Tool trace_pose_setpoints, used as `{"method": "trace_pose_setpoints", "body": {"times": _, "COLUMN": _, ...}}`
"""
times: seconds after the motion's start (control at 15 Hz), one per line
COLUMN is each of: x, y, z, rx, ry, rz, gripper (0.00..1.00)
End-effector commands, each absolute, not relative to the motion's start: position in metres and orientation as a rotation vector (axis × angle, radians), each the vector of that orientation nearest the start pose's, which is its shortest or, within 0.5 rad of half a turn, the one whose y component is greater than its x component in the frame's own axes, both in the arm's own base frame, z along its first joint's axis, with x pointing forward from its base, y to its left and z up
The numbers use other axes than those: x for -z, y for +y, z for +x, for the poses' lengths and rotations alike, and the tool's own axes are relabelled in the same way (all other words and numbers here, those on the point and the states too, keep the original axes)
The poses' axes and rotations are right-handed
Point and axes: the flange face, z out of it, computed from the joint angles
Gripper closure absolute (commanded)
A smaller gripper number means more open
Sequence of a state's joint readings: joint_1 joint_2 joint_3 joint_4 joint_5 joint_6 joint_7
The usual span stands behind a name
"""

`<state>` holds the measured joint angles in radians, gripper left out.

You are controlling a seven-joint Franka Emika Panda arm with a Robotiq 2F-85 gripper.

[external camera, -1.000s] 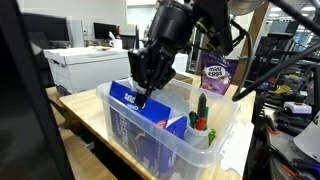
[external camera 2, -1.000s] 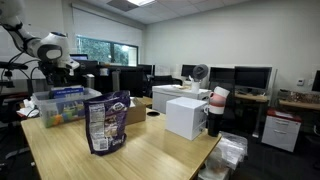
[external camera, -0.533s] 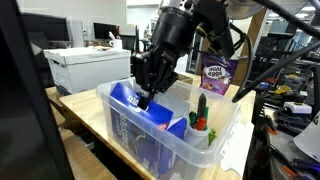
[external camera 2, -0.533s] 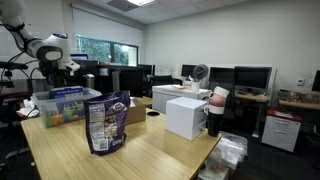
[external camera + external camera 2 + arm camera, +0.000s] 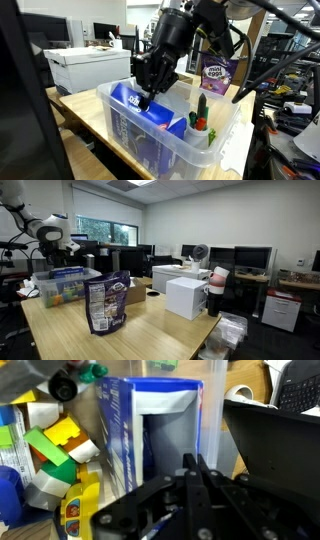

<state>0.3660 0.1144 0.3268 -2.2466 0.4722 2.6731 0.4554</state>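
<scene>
One bin (image 5: 118,138): clear plastic, nearest in an exterior view, standing on the wooden table (image 5: 82,112).
Box (image 5: 124,97): blue, upright inside the bin with its top leaning a little; in the wrist view (image 5: 125,430) its top is open and shows a pale inside.
End effector (image 5: 143,100): reaches down into the bin, clenched, with its tips at the top edge of the box; in the wrist view (image 5: 199,470) the fingers are pressed together just in front of the opening. Whether cardboard is pinched between them cannot be told.
Blocks (image 5: 55,445): green, yellow and white toy pieces heaped in the bin beside the box.
Markers (image 5: 201,108): coloured ones in a white cup, upright in the bin, near the box and apart from the end effector.
Bag (image 5: 217,75): purple, marked "mini eggs", standing on the table behind the bin.
Storage box (image 5: 85,65): white, farther back, well apart from the bin.
</scene>
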Motion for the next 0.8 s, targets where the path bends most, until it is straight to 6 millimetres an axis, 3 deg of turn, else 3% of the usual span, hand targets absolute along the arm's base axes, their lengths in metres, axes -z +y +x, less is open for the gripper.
{"method": "trace_pose_setpoints", "body": {"times": 0.0, "x": -0.340, "y": 0.342, "z": 0.431, "rx": 0.124, "ry": 0.155, "rz": -2.761, "gripper": 0.98}}
{"method": "trace_pose_setpoints", "body": {"times": 0.67, "x": -0.349, "y": 0.366, "z": 0.421, "rx": 0.274, "ry": -0.094, "rz": -2.904, "gripper": 0.98}}
{"method": "trace_pose_setpoints", "body": {"times": 0.73, "x": -0.354, "y": 0.369, "z": 0.421, "rx": 0.296, "ry": -0.113, "rz": -2.909, "gripper": 0.73}}
